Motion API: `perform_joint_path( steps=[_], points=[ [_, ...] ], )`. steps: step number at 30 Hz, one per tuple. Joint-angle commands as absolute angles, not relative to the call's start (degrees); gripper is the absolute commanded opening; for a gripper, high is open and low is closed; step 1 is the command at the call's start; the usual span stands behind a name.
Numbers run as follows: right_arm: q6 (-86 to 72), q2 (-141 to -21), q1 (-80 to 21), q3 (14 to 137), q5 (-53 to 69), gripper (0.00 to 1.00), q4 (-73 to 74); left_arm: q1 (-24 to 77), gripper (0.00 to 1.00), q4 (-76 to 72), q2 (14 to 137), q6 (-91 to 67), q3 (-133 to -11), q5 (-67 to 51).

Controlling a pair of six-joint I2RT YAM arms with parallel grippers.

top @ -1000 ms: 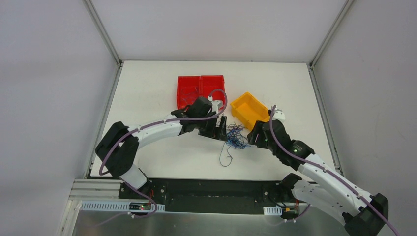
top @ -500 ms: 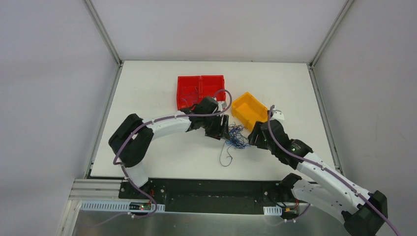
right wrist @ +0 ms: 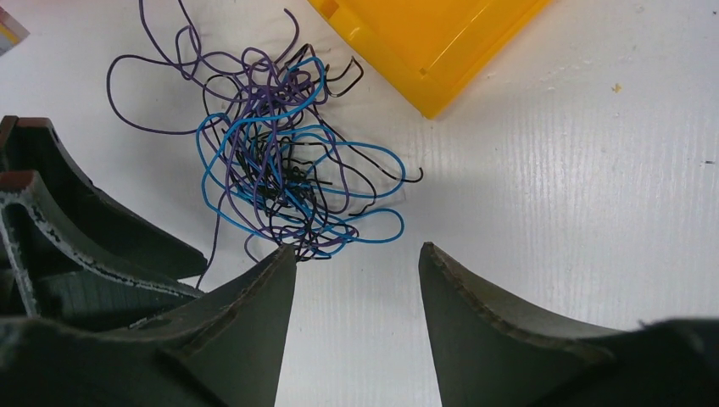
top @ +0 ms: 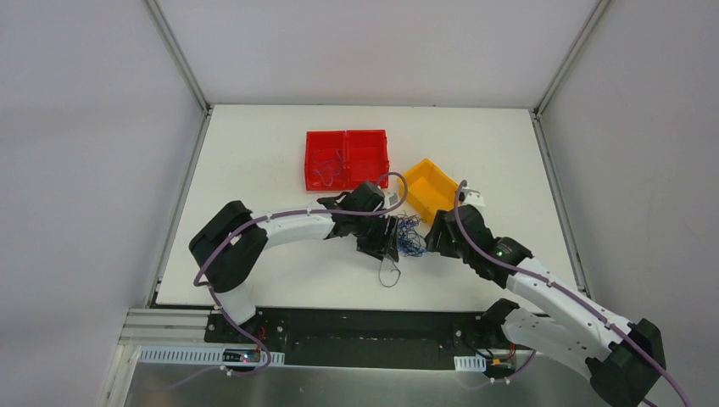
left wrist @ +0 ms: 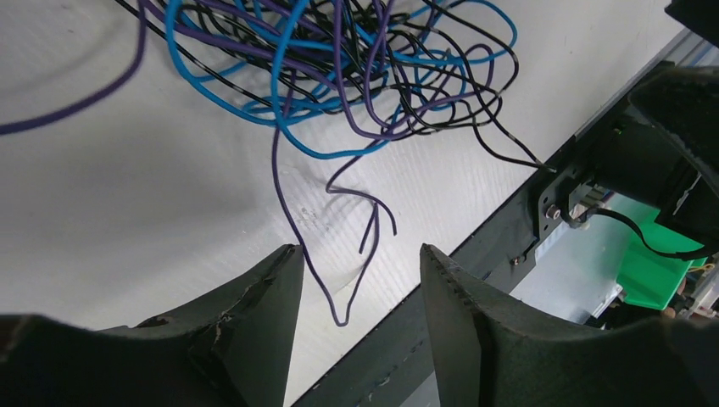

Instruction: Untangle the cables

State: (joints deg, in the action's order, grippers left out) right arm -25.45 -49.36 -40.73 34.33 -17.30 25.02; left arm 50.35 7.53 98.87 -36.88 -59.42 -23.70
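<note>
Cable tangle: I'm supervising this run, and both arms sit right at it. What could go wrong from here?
1. The left gripper and right gripper stand open on opposite sides of the cables, close together; they could collide.
2. Blue, purple and black strands are interwoven, so a pinch may catch several and drag the whole clump.
3. Only a purple loop lies between the left gripper's jaws; pulling it might tighten the knot.

Bright, even light; soft shadows.
</note>
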Motion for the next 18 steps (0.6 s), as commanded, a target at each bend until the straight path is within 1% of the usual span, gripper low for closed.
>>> perform_joint_path(
  steps=[1,3,4,6,7,8,11,15,18],
  points=[
    [-25.22,-50.66,-40.44,36.36,-16.22,0.58,23.21,51.64,0.52,9.02,98.55,-38.33,-59.42,-24.04],
    [-25.2,-50.92,-40.45,36.3,-15.85,0.58,22.87,51.64,0.42,9.04,98.89,-38.36,-59.18,-23.88],
    [-25.23,-51.04,-40.44,36.3,-15.7,0.58,22.69,51.66,0.34,9.01,99.08,-38.24,-59.12,-23.86],
    [-25.29,-51.22,-40.48,36.21,-15.29,0.58,22.39,51.66,0.11,9.05,99.54,-37.99,-59.07,-23.84],
    [-25.3,-51.51,-40.39,36.26,-15.15,0.58,22.26,51.66,0.02,9.02,99.57,-37.89,-59.14,-23.85],
    [-25.24,-51.69,-40.42,36.28,-14.93,0.58,22.23,51.68,0.0,9.13,99.39,-37.79,-59.04,-23.68],
    [-24.62,-52.3,-40.43,36.92,-14.27,0.58,22.19,51.56,0.0,10.97,97.59,-36.67,-59.02,-21.47],
    [-22.17,-53.63,-40.43,38.72,-14.52,0.58,22.65,50.97,0.0,17.49,93.48,-32.66,-59.74,-16.12],
    [-20.48,-55.5,-40.34,40.75,-14.44,0.58,23.16,49.19,0.0,19.89,90.2,-30.78,-58.58,-14.61]
  ],
)
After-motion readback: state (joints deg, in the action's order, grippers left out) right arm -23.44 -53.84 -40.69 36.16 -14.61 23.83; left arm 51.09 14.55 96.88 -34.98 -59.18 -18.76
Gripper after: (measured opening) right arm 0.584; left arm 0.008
